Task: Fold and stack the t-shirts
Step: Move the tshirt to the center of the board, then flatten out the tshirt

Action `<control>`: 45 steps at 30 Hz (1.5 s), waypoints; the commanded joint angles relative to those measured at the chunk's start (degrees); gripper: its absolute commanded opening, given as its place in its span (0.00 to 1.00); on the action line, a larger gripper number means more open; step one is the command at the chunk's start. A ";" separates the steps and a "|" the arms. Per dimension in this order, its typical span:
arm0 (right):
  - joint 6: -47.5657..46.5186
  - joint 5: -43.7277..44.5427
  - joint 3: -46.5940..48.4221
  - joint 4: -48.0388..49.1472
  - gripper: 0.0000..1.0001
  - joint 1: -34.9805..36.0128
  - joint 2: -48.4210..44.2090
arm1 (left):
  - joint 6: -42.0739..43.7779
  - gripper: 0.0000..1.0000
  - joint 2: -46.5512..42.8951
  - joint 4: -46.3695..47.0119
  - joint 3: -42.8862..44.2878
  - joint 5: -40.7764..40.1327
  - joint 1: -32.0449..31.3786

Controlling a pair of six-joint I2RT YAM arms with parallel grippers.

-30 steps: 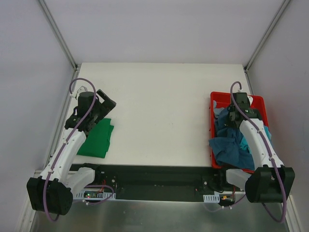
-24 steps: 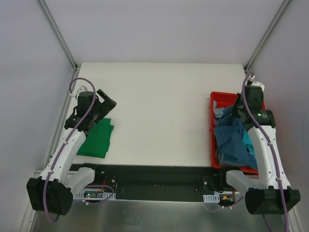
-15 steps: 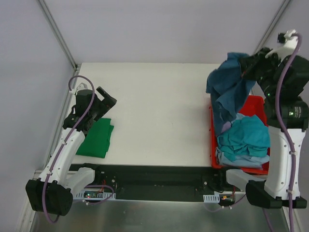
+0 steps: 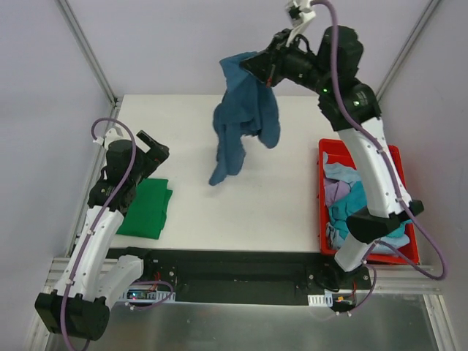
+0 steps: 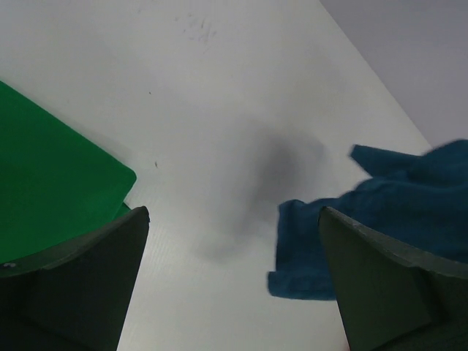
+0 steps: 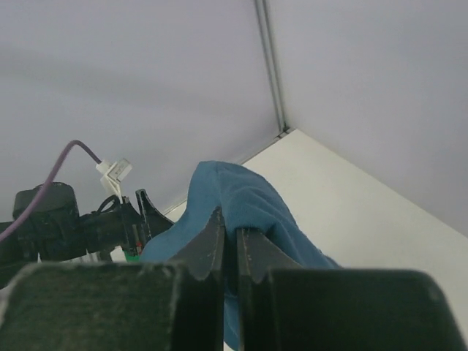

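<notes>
A dark teal-blue t-shirt (image 4: 241,117) hangs in the air over the middle of the table, pinched at its top by my right gripper (image 4: 252,64), which is shut on it; the wrist view shows the cloth (image 6: 238,194) draped over the closed fingertips. Its lower hem (image 5: 322,248) dangles just above the table in the left wrist view. A folded bright green t-shirt (image 4: 148,209) lies at the table's left front. My left gripper (image 4: 155,150) hovers open just beyond it, nothing between its fingers. More t-shirts, teal, light blue and lavender (image 4: 351,208), lie heaped in the bin.
A red plastic bin (image 4: 395,157) stands at the table's right edge. The white table (image 4: 292,205) is walled by pale panels at the back and both sides. A black rail runs along the near edge by the arm bases.
My right arm has lifted the dark teal-blue t-shirt out of the red bin and swung it up and left over the table's middle. The left arm has shifted only slightly.
</notes>
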 commanded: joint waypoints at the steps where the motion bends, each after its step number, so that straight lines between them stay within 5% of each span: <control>1: 3.48 -3.49 3.31 8.80 0.01 0.95 1.97 | -0.44 0.99 -5.36 -0.76 -0.64 -6.06 0.24; 4: -1.00 2.91 -4.99 5.63 0.01 0.07 -2.14 | -1.23 0.99 -7.65 -0.93 -2.31 -8.17 0.24; 11: 0.22 12.06 -48.48 5.71 0.03 -10.64 -15.42 | -1.58 0.99 -4.33 -1.02 -3.72 -4.41 0.15; 16: -1.52 26.10 -56.89 -1.82 0.99 -12.69 -14.46 | 3.58 0.99 6.91 -1.02 -0.92 13.23 0.15; 20: -3.91 36.94 -61.53 -2.56 0.96 -8.73 -17.70 | 6.85 0.99 14.22 -1.11 0.58 21.62 -1.86; 29: 1.89 35.46 -75.95 -2.02 0.96 -8.02 -29.75 | 6.77 0.99 13.79 -8.22 -7.58 15.12 -12.86; 35: 4.61 31.86 -81.76 -1.59 0.96 -8.02 -33.88 | 4.39 0.99 13.96 -9.46 -11.45 19.42 -21.10; 45: 5.58 30.01 -84.93 0.53 0.96 -8.02 -32.49 | 2.54 0.76 24.41 -9.55 -7.95 15.83 -33.51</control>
